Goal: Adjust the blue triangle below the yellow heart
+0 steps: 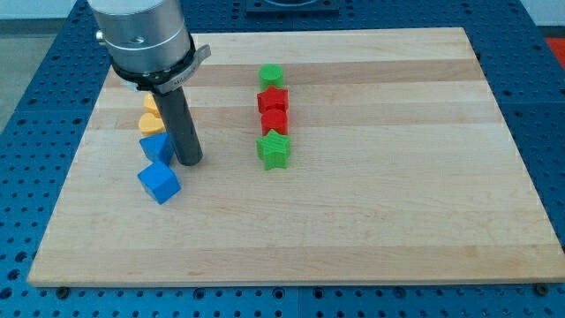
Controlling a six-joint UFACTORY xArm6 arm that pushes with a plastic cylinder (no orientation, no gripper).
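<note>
My tip (189, 162) rests on the board just right of the blue triangle (154, 147); I cannot tell if it touches. The blue triangle sits directly below a yellow block (151, 123), apparently the heart. A second yellow block (151, 104) lies above that one, partly hidden by the rod's mount. A blue cube (159, 184) sits below the blue triangle, left of and below my tip.
A column of blocks stands at the board's middle: a green block (271, 75) at the top, two red blocks (273, 99) (274, 121) under it, and a green star (274, 150) at the bottom. The wooden board (371, 203) lies on a blue perforated table.
</note>
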